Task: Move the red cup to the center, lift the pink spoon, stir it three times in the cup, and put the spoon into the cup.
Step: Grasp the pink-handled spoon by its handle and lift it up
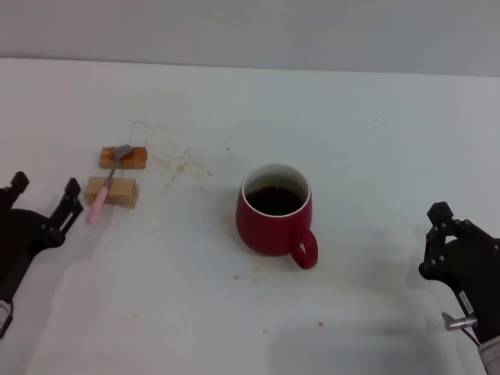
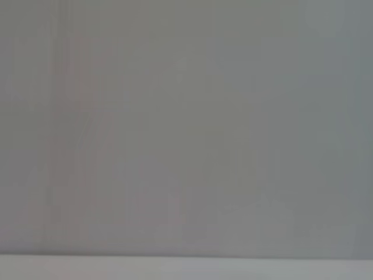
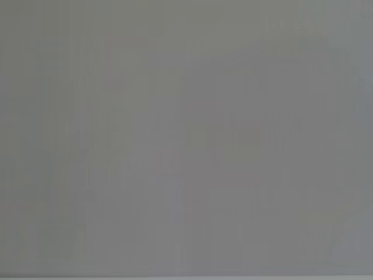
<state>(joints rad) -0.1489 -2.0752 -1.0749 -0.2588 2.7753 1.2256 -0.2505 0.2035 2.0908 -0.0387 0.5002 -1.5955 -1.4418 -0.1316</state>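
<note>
The red cup (image 1: 275,221) stands upright near the middle of the white table (image 1: 375,156), handle toward the front right, with dark liquid inside. The pink spoon (image 1: 105,190) lies at the left across two wooden blocks, its grey bowl on the far block and its pink handle end pointing toward the front. My left gripper (image 1: 45,187) is open and empty, low at the left edge, just left of the spoon's handle end. My right gripper (image 1: 441,223) sits at the right front edge, well right of the cup. Both wrist views show only a blank grey surface.
Two tan wooden blocks (image 1: 123,157) (image 1: 117,191) carry the spoon at the left. Faint brown stains mark the table between the blocks and the cup. The grey wall runs along the far edge of the table.
</note>
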